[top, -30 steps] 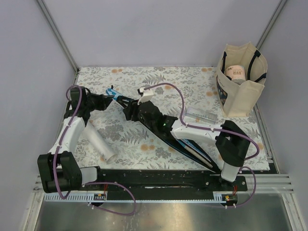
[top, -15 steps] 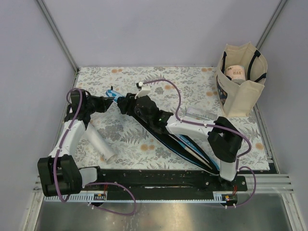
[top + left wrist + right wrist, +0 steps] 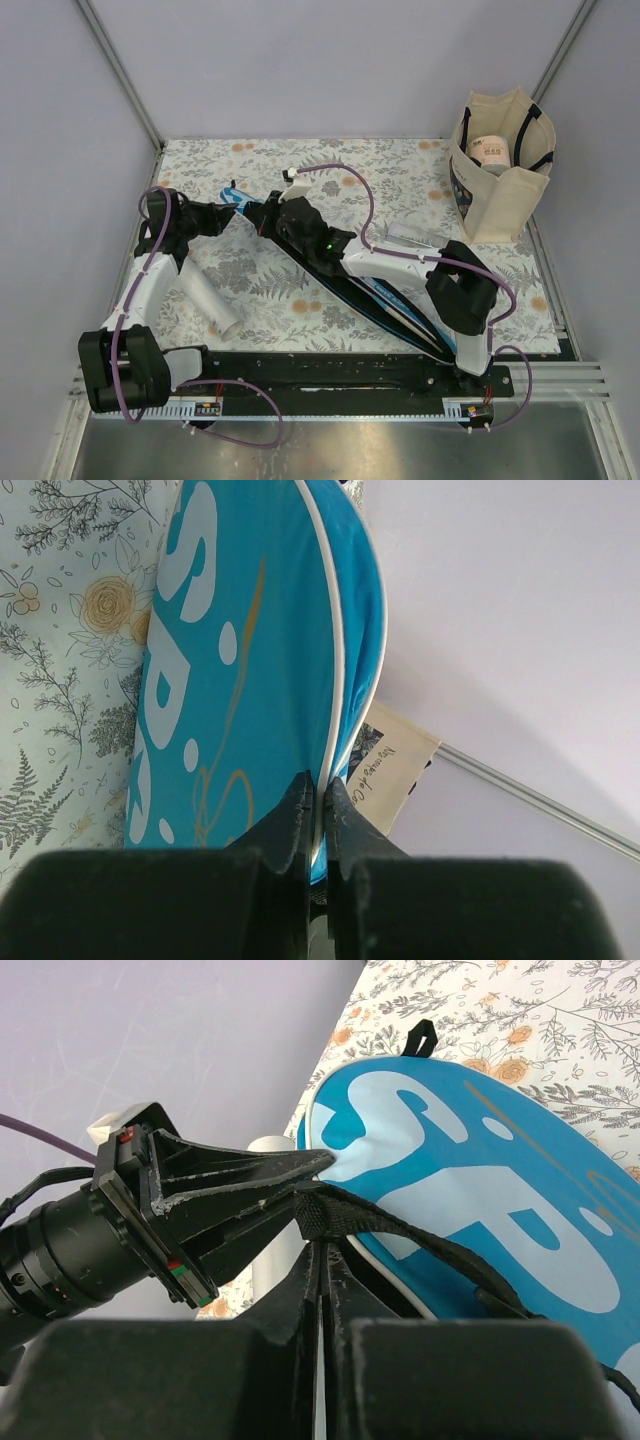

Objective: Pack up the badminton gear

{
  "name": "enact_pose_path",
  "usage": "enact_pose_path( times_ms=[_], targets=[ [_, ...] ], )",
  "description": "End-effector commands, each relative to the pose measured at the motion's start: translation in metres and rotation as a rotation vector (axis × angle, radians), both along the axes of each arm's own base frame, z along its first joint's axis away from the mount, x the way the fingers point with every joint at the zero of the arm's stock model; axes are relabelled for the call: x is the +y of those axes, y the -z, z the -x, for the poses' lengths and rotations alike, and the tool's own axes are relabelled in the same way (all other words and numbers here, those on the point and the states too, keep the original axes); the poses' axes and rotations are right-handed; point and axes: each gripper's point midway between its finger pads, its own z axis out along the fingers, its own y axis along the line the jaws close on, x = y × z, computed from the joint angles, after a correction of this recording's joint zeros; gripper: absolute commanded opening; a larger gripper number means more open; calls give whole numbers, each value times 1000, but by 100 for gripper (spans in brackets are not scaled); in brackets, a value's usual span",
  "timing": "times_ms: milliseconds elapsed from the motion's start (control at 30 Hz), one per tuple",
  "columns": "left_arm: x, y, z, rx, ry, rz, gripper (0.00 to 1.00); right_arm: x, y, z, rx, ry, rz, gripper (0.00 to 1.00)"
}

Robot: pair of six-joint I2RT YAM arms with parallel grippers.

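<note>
Lying nearest you: the white tube [image 3: 210,298] sits loose on the tabletop [image 3: 400,170] beside the left arm, unpacked.
Racket handles: the white handles [image 3: 408,322] show under the right forearm, pointing toward you. The arm hides whether the frames are fully inside the cover.
Right tool [image 3: 322,1245]: clenched on the black strap [image 3: 400,1235], probably to anchor the bag against the other arm's pull.
Left tool [image 3: 318,785]: pinched shut on the white-piped rim of the blue cover [image 3: 250,660], holding its head end up on edge; you seem to be working on the bag's seam.
Shuttlecock: you cannot find it in any view.
In the way: your tools nearly touch, so mind a collision. A clear packet [image 3: 415,237] lies just beside the right arm.
Far corner: the beige tote [image 3: 500,190], a roll inside, stands well apart.
</note>
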Motion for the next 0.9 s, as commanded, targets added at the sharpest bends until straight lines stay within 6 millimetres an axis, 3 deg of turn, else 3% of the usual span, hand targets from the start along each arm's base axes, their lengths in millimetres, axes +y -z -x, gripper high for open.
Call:
enact_pose_path(
  times_ms=[0, 200, 433, 700, 867],
  targets=[
    [-5, -23, -2, -52, -14, 75, 0, 1, -27, -11, -55, 19, -65, 0],
    [4, -30, -7, -64, -47, 36, 0, -14, -23, -6, -69, 31, -36, 0],
    [33, -39, -12, -61, -136, -124, 0, -43, -14, 4, -57, 51, 33, 0],
    [41, -39, -16, -34, -173, -145, 0, -75, -7, 33, -26, 7, 85, 0],
    [58, -53, -15, 1, -226, -248, 0, -121, 12, 50, 65, 72, 228, 0]
  ],
)
